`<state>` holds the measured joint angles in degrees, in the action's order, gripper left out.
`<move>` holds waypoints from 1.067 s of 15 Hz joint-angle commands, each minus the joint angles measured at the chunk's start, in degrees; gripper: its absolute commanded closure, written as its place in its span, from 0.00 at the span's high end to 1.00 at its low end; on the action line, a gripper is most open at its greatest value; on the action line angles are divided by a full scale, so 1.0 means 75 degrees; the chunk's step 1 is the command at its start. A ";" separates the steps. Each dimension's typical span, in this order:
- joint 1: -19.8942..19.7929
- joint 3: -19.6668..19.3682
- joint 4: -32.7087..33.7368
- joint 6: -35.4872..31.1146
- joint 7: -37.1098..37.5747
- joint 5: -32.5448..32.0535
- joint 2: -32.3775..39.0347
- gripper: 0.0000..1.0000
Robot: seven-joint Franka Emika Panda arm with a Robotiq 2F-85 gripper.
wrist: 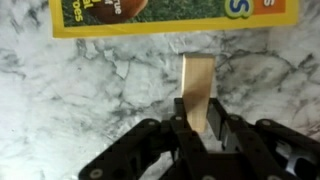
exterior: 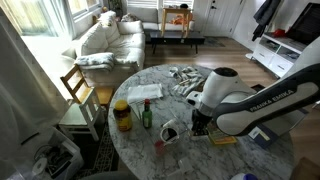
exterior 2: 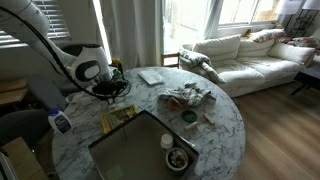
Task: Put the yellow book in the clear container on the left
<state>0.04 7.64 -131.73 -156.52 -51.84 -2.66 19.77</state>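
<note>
Exterior view: one yellow book (exterior: 223,140) flat on the tabletop (exterior: 135,147), just beside the tool (exterior: 200,125); one clear container (exterior: 145,92) well apart.
Exterior view: book (exterior 2: 118,117) near the tool (exterior 2: 108,90).
Wrist view: book (wrist: 175,15) ahead of the tool (wrist: 197,120), not touching. One tan strip (wrist: 196,85) between the jaws, pinched.

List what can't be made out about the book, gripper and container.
Book: in the wrist view the cover is cut off by the top edge; too small to read in both exterior views.
Gripper: shut on the tan strip in the wrist view; too small to tell in both exterior views.
Container: contents too small to tell in both exterior views; outside the wrist view.
</note>
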 commanded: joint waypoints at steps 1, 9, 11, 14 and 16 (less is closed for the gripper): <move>0.0000 0.0037 0.0133 -0.0084 0.0779 0.0024 0.0116 0.53; 0.0596 -0.1179 -0.0010 0.0850 0.5073 -0.1606 -0.0562 1.00; 0.0708 -0.1346 -0.0016 0.1094 0.6088 -0.1893 -0.0578 1.00; 0.0902 -0.1539 -0.0029 0.1519 0.7577 -0.2254 -0.0514 1.00; 0.0656 -0.1305 0.0109 0.1413 0.7118 -0.1992 -0.0423 1.00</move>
<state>5.36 -2.55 -131.00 -146.06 1.56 -17.49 16.63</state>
